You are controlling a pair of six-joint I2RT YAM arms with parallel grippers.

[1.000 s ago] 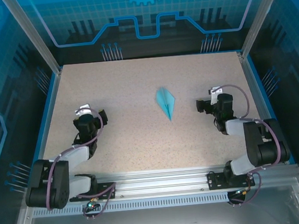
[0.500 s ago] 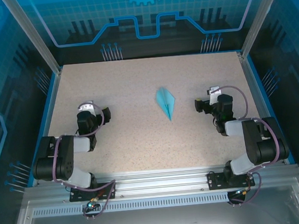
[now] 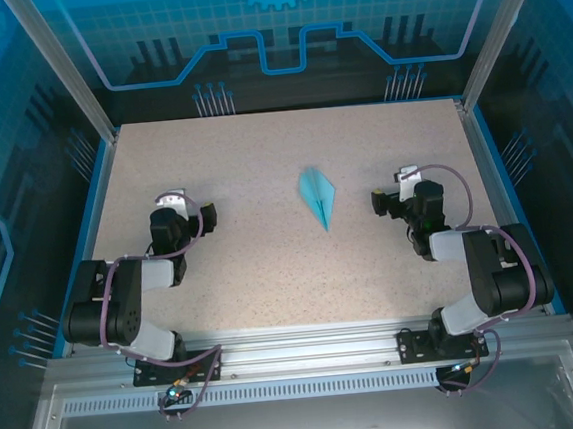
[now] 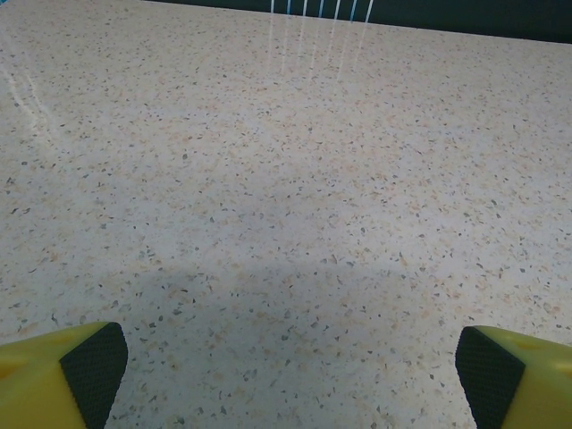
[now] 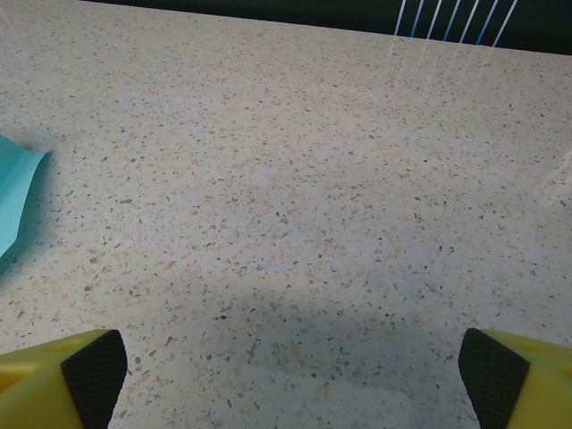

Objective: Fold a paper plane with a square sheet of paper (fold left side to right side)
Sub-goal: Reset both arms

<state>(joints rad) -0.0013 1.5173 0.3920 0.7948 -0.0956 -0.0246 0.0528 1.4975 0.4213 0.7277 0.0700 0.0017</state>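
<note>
Standing wide apart with nothing between them, the yellow, black-padded fingers [image 4: 89,371] of the left end effector [image 4: 290,380] are seen low over the speckled worktop [image 3: 251,157]. The right end effector [image 5: 290,375] is likewise spread fully and empty, and a corner of the paper plane [image 5: 16,192] is caught off to its left. From above, the paper plane [image 3: 317,198] is found lying flat right of centre, between the arms and nearer the right one, tip toward the bases. The folding is judged complete. The dart is best left untouched, with both arms held tucked back and clear of it.
</note>
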